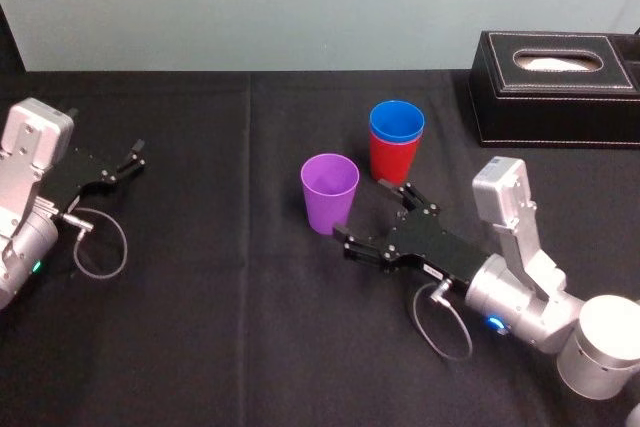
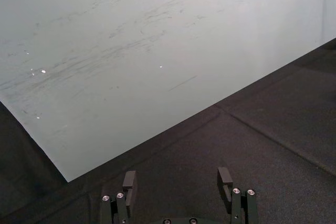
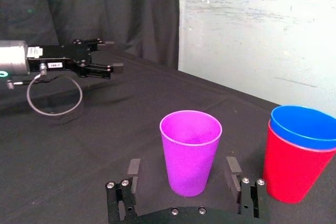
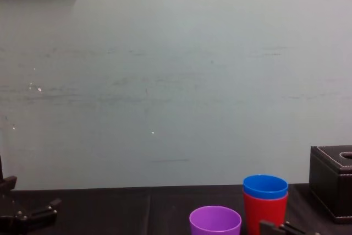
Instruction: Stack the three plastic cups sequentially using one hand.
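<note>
Right end effector [image 1: 362,209], released, stood beside tapered purple plastic cup [image 1: 329,192]; blue plastic cup [image 1: 396,120] sat nested in red plastic cup [image 1: 393,159]; left end effector [image 1: 135,155] idle & released.

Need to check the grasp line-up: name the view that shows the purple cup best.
Right wrist view: the whole purple cup stands upright, close up, just ahead of the open right pincer. Head view shows the purple cup from above; chest view cuts off its base.
</note>
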`<move>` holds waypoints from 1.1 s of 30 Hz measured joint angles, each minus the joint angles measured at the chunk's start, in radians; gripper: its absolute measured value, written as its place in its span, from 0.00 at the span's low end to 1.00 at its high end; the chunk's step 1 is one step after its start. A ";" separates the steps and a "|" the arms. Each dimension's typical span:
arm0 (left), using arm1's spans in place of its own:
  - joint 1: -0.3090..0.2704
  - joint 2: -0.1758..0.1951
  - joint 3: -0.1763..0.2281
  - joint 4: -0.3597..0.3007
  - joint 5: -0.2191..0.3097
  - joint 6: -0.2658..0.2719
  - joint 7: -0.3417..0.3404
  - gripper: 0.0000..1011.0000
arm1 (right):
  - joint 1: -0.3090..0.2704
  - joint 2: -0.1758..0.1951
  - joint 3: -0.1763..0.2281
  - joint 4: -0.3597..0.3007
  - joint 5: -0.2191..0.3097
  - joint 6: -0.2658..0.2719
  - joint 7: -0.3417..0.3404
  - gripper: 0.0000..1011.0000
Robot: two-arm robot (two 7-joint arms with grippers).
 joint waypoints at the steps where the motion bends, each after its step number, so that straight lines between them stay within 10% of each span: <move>1: 0.000 0.000 0.000 0.000 0.000 0.000 0.000 0.99 | 0.005 -0.005 -0.002 0.007 -0.004 -0.001 -0.001 0.99; 33: 0.000 0.000 0.000 0.000 0.000 0.000 0.000 0.99 | 0.154 -0.130 -0.039 0.181 -0.077 0.007 -0.028 0.99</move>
